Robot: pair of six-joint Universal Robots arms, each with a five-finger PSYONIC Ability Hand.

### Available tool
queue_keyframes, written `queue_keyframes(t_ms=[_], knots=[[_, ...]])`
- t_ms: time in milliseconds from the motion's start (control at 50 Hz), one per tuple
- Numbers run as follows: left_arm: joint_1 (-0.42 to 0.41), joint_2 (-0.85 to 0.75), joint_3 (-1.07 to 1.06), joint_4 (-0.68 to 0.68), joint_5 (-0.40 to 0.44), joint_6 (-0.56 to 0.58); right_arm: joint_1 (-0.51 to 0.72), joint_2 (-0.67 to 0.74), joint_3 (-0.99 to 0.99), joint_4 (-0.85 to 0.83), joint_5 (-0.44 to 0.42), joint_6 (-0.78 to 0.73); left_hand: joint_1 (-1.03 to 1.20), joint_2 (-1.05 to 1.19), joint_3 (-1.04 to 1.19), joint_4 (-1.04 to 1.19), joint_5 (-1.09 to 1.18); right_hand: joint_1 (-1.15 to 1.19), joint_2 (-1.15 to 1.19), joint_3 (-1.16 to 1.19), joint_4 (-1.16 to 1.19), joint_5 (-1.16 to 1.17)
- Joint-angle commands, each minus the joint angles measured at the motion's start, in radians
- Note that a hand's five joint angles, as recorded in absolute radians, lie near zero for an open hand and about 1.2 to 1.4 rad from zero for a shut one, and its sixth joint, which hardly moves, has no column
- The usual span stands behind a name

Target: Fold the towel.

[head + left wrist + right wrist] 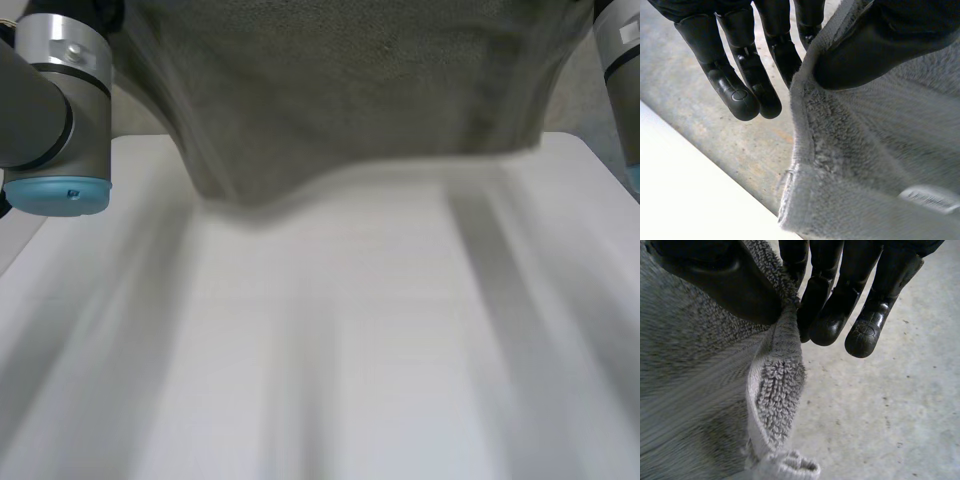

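Observation:
A grey towel (350,90) hangs in the air above the far part of the white table (350,350), its lower edge just over the tabletop. In the left wrist view my left hand (860,50) pinches one upper corner of the towel (865,165) between thumb and fingers. A white label (930,197) is sewn on the cloth below the thumb. In the right wrist view my right hand (835,295) pinches the other upper corner of the towel (695,380), its hem (775,385) folded over beneath the fingers.
The left arm's grey joint with its light-blue cap (58,195) stands at the table's left side. The right arm (620,70) comes down at the right. A concrete floor (890,405) lies beyond the table's edge (700,170).

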Motion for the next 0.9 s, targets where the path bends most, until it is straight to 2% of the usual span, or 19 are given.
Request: queue_keyframes(t_ms=[20,180,220,320,400,580,620,640,680,840,900], knots=[[0.0,0.056,-0.194,0.032,0.007,-0.065,0.005,0.04,0.09,0.282,-0.081,-0.004,-0.05,-0.123,-0.153,-0.118,-0.325,0.067,0.072,0.063,0.054,0.034],[0.006,0.035,-0.467,0.157,0.061,-0.058,-0.005,0.112,0.224,0.33,-0.089,-0.012,-0.05,-0.123,-0.153,-0.118,-0.325,0.067,0.072,0.063,0.054,0.034],[0.009,-0.017,-0.567,0.233,0.078,-0.051,-0.006,0.132,0.251,0.328,-0.089,-0.012,-0.05,-0.123,-0.153,-0.118,-0.325,0.067,0.072,0.063,0.054,0.034],[0.011,-0.095,-0.687,0.317,0.079,-0.023,-0.003,0.227,0.302,0.335,-0.113,-0.014,-0.05,-0.123,-0.153,-0.118,-0.325,0.067,0.072,0.063,0.054,0.034],[0.013,-0.125,-0.746,0.353,0.081,0.006,-0.008,0.308,0.336,0.341,-0.139,-0.015,-0.05,-0.123,-0.153,-0.118,-0.325,0.067,0.072,0.063,0.054,0.034],[0.011,-0.123,-0.795,0.387,0.081,0.081,-0.005,0.339,0.356,0.345,-0.138,0.002,-0.05,-0.123,-0.153,-0.118,-0.325,0.042,0.047,0.038,0.029,0.008],[0.011,-0.122,-0.795,0.388,0.081,0.081,-0.005,0.333,0.366,0.347,-0.133,0.003,-0.05,-0.123,-0.153,-0.118,-0.325,-0.215,-0.21,-0.219,-0.228,-0.249],[0.011,-0.122,-0.79,0.388,0.081,0.081,-0.005,0.333,0.366,0.347,-0.133,0.003,-0.05,-0.123,-0.153,-0.118,-0.325,-0.217,-0.212,-0.221,-0.23,-0.25],[0.011,-0.123,-0.786,0.388,0.081,0.08,-0.006,0.33,0.376,0.345,-0.129,0.022,-0.05,-0.123,-0.153,-0.118,-0.325,-0.401,-0.396,-0.405,-0.414,-0.434],[0.011,-0.122,-0.783,0.388,0.079,0.075,-0.005,0.336,0.388,0.345,-0.113,0.066,-0.05,-0.123,-0.153,-0.118,-0.325,-0.694,-0.69,-0.698,-0.707,-0.728],[0.011,-0.12,-0.784,0.388,0.079,0.075,-0.006,0.336,0.389,0.347,-0.103,0.066,-0.05,-0.123,-0.153,-0.118,-0.325,-0.736,-0.731,-0.74,-0.749,-0.77]])
